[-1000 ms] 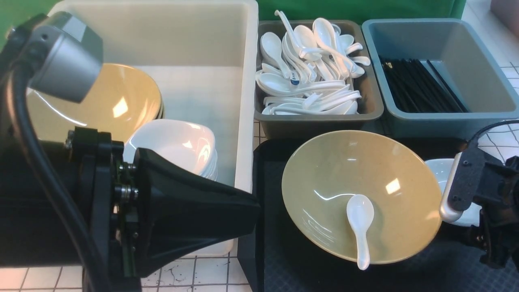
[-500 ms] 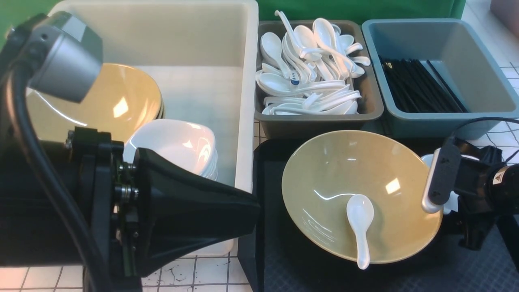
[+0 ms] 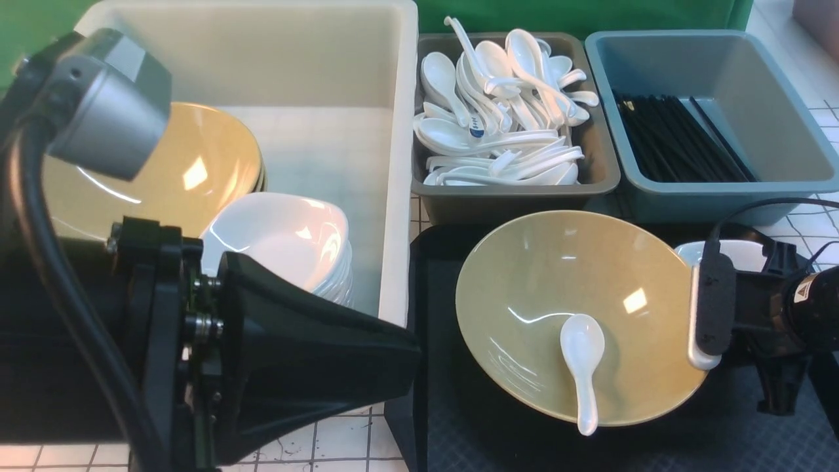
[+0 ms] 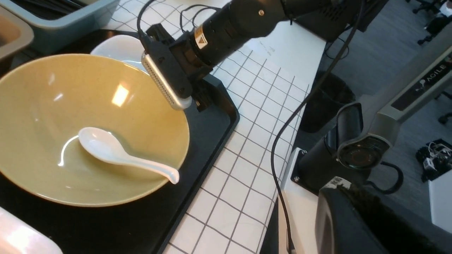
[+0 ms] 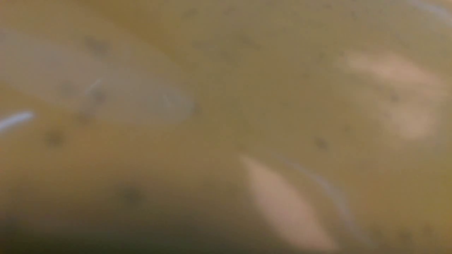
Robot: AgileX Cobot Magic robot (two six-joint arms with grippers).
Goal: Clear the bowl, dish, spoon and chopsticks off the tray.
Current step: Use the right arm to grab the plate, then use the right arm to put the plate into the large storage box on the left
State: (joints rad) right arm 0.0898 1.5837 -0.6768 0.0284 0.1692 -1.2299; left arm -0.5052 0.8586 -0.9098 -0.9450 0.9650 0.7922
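My right tool (image 3: 711, 321) is closing on the dish beside the bowl (image 3: 557, 275). Its camera is over the inside of the bowl's right rim. The fingers are under it and mostly hidden. The bowl sits in the middle of the tray (image 3: 432, 406), on the near right part of the bench (image 3: 341, 439). The spoon (image 3: 582, 367) lies in the bowl, with its scoop at the bottom and its handle over the near rim. The dish (image 3: 741, 250) is at the tray's far right corner, partly hidden by my right tool. My left tool (image 3: 393, 347) is closed tight and hangs over the near end of the white tub (image 3: 393, 196).
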